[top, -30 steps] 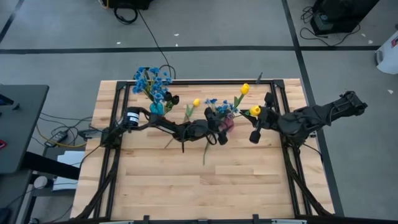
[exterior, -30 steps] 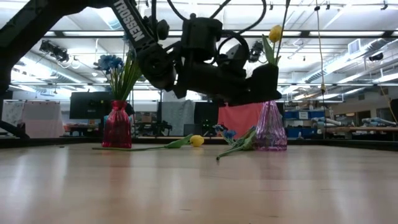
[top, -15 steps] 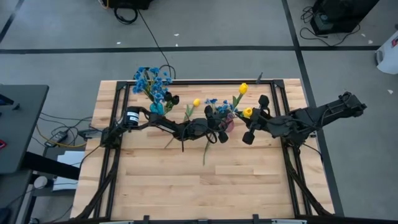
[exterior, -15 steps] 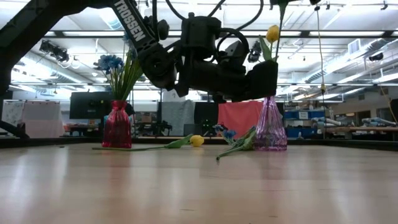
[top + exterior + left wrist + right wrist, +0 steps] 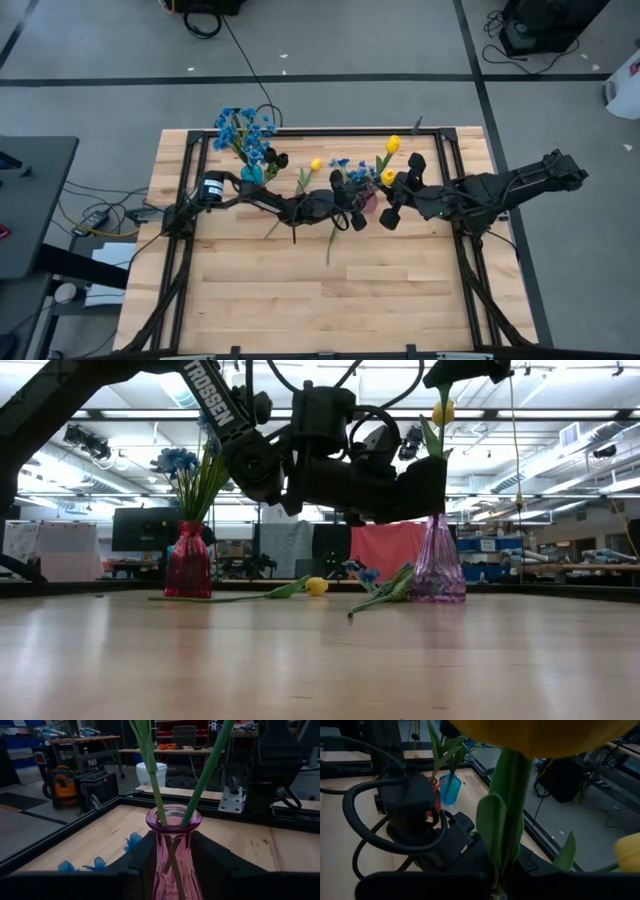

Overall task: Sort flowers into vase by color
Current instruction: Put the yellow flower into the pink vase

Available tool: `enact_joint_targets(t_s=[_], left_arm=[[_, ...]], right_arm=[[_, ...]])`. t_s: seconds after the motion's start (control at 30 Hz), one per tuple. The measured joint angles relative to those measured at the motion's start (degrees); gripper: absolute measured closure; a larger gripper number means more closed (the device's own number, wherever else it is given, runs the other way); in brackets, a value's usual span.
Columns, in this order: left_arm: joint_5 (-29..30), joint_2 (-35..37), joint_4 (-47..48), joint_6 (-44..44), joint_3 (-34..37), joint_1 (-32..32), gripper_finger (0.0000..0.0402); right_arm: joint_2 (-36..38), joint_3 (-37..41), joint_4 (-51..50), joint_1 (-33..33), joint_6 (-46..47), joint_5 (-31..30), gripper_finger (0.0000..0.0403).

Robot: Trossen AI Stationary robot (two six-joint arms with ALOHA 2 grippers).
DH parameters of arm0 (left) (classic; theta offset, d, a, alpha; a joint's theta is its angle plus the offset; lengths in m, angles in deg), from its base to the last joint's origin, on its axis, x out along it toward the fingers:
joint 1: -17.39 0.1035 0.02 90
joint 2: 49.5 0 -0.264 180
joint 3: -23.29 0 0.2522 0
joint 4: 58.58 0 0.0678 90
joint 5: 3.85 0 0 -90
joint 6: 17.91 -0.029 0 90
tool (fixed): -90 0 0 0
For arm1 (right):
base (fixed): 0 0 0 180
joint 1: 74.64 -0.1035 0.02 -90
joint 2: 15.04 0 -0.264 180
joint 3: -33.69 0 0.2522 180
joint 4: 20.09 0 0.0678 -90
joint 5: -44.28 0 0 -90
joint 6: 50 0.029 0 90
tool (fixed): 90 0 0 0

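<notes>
My left gripper (image 5: 362,202) is shut on the pink glass vase (image 5: 172,855) at the table's middle far part. Two green stems stand in the vase's mouth. One carries a yellow tulip (image 5: 393,143). My right gripper (image 5: 392,192) is just right of the vase, shut on the other yellow tulip (image 5: 388,177). A third yellow tulip (image 5: 316,164) and a blue flower (image 5: 343,166) lie flat on the table left of the vase. A bunch of blue flowers (image 5: 243,128) stands in a vase (image 5: 250,172) at the far left. My left gripper pinches the pink vase's neck between its two fingers (image 5: 132,870), one on each side, below the rim. The fingers come level from the table's left. The vase stands upright on the table. My right gripper pinches the yellow tulip's stem (image 5: 504,862) between its two fingers, below the leaf and the blossom. The fingers come level from the table's right and lie across the stem. The stem stands nearly upright, blossom up, with its lower part in the vase's mouth (image 5: 192,812).
A black frame (image 5: 300,133) runs along the table's far edge and sides. A red vase (image 5: 188,565) shows in the low view at the far left. The near half of the wooden table (image 5: 320,300) holds bare wood between the two arms' bases.
My right gripper has gone toward the table's left edge, up to the pink vase, carrying the yellow tulip upright. My left gripper and the vase have kept still.
</notes>
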Motion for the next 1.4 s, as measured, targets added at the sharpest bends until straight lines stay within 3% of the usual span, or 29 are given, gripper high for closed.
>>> enact_joint_targets(t_s=[0.23, 0.37, 0.5, 0.63, 0.83, 1.4], left_arm=[[-1.7, 0.0, -0.4, -0.1, 0.0, 0.6, 0.0174], [-3.4, 0.0, -1.4, 1.3, 0.0, 1.5, 0.0146], [-4.5, 0.0, -3.3, 1.4, 0.0, 1.6, 0.0159], [-8.1, 0.0, -3.3, 1.5, -0.5, 1.7, 0.0191], [-8.8, 0.1, -0.9, 1.3, -1.1, 1.7, 0.0234], [-10.4, 0.3, 1.1, -0.3, -1.2, 1.7, 0.0237]], right_arm=[[0.0, 0.0, 1.4, 0.0, 0.0, 1.9, 0.0367], [0.0, 0.0, 1.8, 0.4, 0.5, 2.3, 0.0367], [-0.4, 0.0, 1.7, 1.6, 1.6, 3.0, 0.0367], [-1.0, 0.0, 1.3, 2.8, 3.1, 4.2, 0.0367], [-1.3, 0.0, 1.2, 3.4, 4.7, 6.1, 0.0367], [-1.5, 0.0, -1.4, 3.8, 6.1, 8.6, 0.0367]])
